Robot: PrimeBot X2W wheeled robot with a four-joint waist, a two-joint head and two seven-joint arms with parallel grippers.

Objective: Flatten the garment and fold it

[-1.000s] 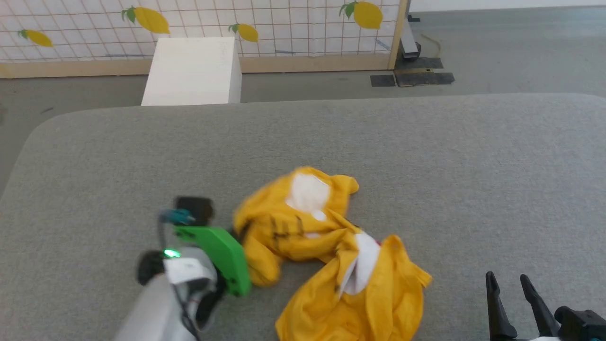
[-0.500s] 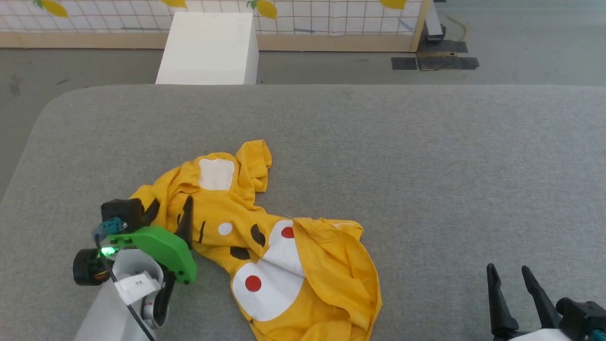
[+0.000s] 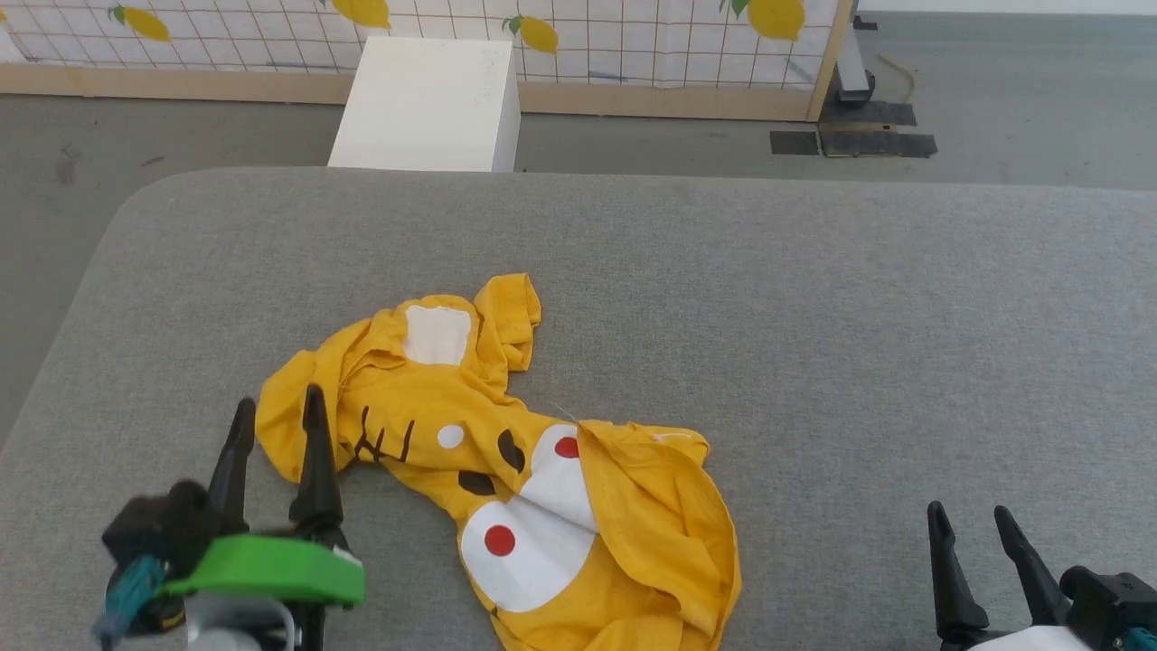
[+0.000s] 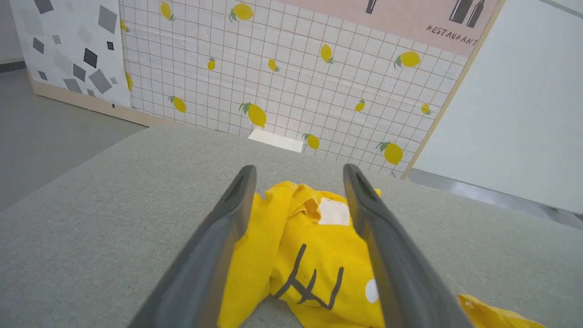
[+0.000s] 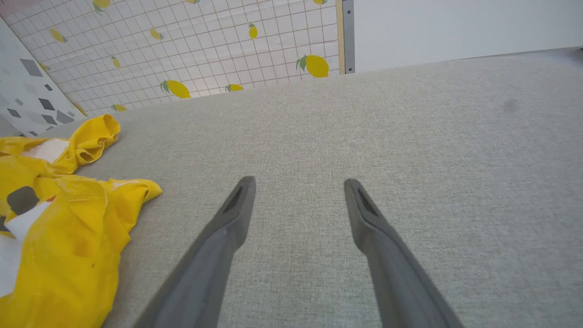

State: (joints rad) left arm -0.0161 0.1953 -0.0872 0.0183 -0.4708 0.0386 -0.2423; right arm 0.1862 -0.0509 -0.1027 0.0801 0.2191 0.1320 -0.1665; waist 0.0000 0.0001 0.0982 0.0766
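Grey fabric surface; white box beyond; lemon-print panel, possibly screen.

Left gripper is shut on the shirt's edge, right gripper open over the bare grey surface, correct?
No. The left gripper is open, not shut on the shirt; the left wrist view shows its fingers spread. The right gripper is open over the bare grey surface.

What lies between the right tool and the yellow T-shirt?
Only bare grey surface separates the right tool and the T-shirt, as the head view shows.
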